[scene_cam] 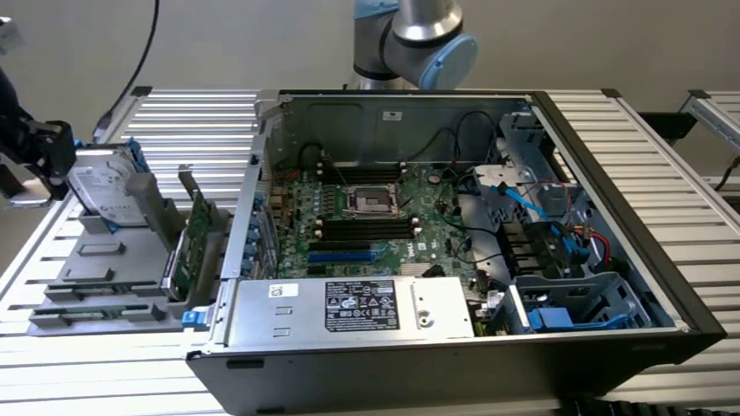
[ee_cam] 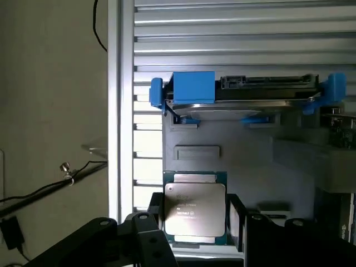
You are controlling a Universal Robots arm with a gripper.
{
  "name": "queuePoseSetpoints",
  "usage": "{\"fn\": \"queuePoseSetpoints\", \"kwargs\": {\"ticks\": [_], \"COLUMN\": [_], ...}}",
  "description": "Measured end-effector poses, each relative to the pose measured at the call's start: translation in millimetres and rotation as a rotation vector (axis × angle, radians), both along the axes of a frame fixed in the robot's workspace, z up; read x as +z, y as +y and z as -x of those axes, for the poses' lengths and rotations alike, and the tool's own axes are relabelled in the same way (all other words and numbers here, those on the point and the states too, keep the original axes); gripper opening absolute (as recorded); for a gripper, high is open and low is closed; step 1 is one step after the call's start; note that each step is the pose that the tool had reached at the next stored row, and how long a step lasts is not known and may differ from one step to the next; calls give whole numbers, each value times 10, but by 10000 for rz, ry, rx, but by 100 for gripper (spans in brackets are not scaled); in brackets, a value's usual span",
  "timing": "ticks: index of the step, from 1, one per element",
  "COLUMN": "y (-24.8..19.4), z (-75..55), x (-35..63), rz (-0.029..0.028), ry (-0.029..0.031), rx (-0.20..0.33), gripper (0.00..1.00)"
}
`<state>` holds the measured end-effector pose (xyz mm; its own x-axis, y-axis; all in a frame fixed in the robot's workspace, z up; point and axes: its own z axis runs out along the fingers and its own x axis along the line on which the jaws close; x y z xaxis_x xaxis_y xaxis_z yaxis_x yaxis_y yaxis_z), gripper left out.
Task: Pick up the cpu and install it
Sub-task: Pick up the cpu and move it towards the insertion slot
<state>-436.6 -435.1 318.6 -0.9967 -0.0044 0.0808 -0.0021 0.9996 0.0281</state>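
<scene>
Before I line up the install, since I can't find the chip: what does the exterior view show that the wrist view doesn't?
The exterior view adds the open computer case and the motherboard's cpu socket. The wrist view adds the cpu, close up at the gripper. Both share the hard drive with its blue bracket, in the grey holder.
</scene>
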Motion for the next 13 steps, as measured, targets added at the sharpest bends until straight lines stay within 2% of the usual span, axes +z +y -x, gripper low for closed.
{"fn": "queuePoseSetpoints", "kwargs": {"ticks": [6,13], "y": [109,173], "z": [-79,-259], "x": [270,517], "rz": [0,1], "ry": [0,0], "rx": [1,1], "gripper": [55,55]}}
